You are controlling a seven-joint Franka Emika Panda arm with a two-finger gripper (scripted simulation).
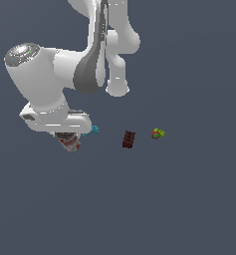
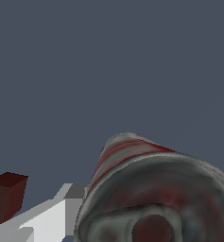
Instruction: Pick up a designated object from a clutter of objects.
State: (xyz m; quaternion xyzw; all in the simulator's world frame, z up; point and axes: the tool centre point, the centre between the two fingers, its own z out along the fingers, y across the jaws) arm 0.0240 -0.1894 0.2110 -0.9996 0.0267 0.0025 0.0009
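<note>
Red-white can point(image 1: 70, 143) half hidden under arm; pincer point(image 1: 69, 139) grip unclear; brick point(image 2: 4, 197) cut off

A flat, even slate-blue surface point(image 1: 189, 209) fills both views from edge to edge, with no seam, wall, window or furniture showing. Light is soft and diffuse; no sharp shadows fall anywhere on it. In the wrist view the same plain blue-grey ground point(image 2: 108, 61) spreads unbroken, uniform in tone throughout.
</note>
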